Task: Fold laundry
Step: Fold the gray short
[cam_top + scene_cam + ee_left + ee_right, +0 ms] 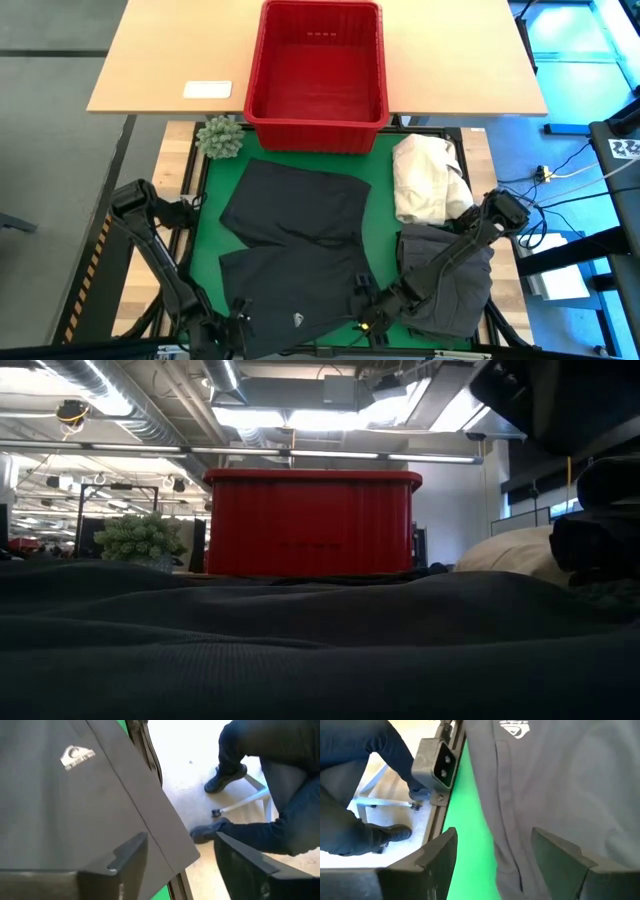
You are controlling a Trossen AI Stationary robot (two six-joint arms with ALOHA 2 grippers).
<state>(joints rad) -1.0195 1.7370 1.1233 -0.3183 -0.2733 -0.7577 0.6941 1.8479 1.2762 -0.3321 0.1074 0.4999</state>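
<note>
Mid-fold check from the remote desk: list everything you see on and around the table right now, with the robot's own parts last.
dark shorts: one, dark grey with a small white logo, spread flat on the green mat
green mat: one, under the shorts
dark grey garment: one, bunched at the mat's right side
cream-white cloth heap: one, right of the shorts, above the bunched garment
red basket: one, empty, on the wooden table beyond the mat
green plant: one, left of the basket
white card: one, on the wooden table
person's legs: dark trousers and shoes, on the floor by the table edge
left gripper: open, at the shorts' near edge
right gripper: open, at the shorts' near edge
</note>
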